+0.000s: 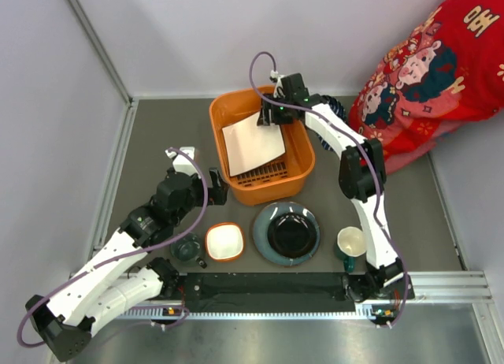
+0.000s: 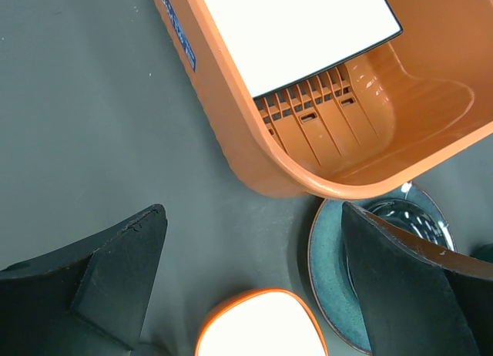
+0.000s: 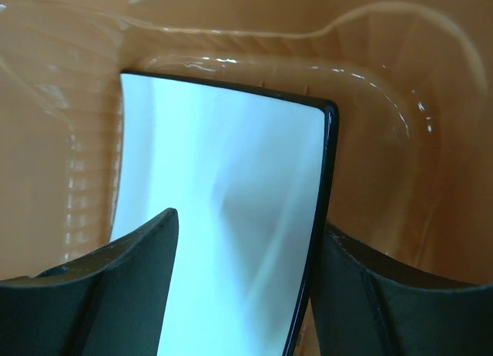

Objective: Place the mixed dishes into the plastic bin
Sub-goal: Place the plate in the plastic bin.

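Note:
The orange plastic bin (image 1: 268, 192) stands at the table's middle back. The white square plate (image 1: 253, 143) leans tilted inside it. My right gripper (image 1: 268, 116) is in the bin at the plate's far corner, jaws wide apart astride the plate's dark edge (image 3: 327, 179), open (image 3: 246, 271). My left gripper (image 1: 219, 195) hovers open and empty left of the bin's near corner (image 2: 254, 248). In a row at the front are the dark teal cup (image 1: 187, 247), the orange bowl (image 1: 224, 242), the blue-grey plate (image 1: 287, 232) and the cream mug (image 1: 351, 242). The bowl (image 2: 262, 329) and plate (image 2: 327, 271) lie just below my left fingers.
A red patterned cloth bundle lies at the back right corner. A metal rail (image 1: 315, 289) runs along the near edge, and white walls enclose the left and back sides. The bin's slotted floor (image 2: 308, 117) shows below the white plate.

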